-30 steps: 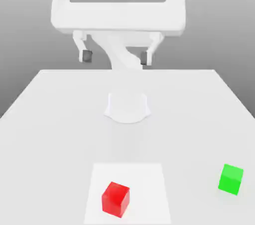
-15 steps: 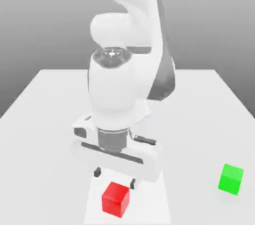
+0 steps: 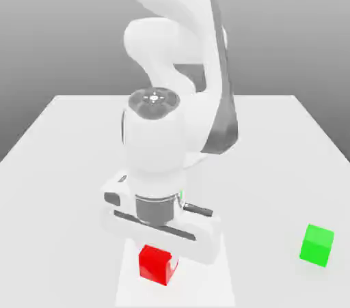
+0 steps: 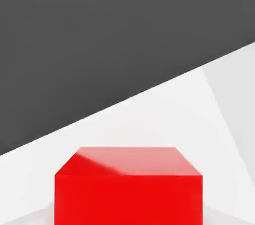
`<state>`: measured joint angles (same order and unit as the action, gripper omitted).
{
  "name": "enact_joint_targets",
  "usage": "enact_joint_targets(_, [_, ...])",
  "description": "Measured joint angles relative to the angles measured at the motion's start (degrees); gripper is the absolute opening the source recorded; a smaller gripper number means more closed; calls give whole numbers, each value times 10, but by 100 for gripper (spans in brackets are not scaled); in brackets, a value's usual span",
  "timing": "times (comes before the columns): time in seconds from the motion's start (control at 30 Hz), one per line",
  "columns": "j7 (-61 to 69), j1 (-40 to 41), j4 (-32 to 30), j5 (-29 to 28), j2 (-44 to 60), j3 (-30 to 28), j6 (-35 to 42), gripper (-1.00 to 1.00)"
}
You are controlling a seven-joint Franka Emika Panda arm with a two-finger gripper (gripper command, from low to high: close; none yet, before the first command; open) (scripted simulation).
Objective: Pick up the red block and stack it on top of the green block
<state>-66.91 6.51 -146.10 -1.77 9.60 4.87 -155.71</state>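
exterior view | change: hand (image 3: 159, 263) has come down and closed, now grasping the red block (image 3: 154, 266) over the white patch (image 3: 205, 289) | green block (image 3: 316, 245) unmoved on worktop (image 3: 61, 197), toward the exterior view's right | meaning: pick apparently secured, 0 blocks stacked; carrying and placing remain

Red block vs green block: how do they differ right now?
The red block is red, the green block green. Red is in the gripper, over the pale square; green sits ungripped on the table. Red is partly covered, green in full view. Both are plain, solid-coloured cubes.
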Motion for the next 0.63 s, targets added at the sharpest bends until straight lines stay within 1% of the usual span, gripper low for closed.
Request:
enact_joint_targets(0.2, [-14,-92,8,-10,-25,94,35,-100])
enact_joint_targets(0.33, [-27,-172,15,-20,-37,162,56,-100])
enact_joint_targets(0.4, [-47,-195,21,-46,-13,169,40,-100])
enact_joint_targets(0.5, [-83,-221,26,-96,43,143,-7,-100])
enact_joint_targets(0.53, [-92,-228,27,-108,58,135,-19,100])
enact_joint_targets(0.63, [-92,-228,27,-108,58,135,-19,100])
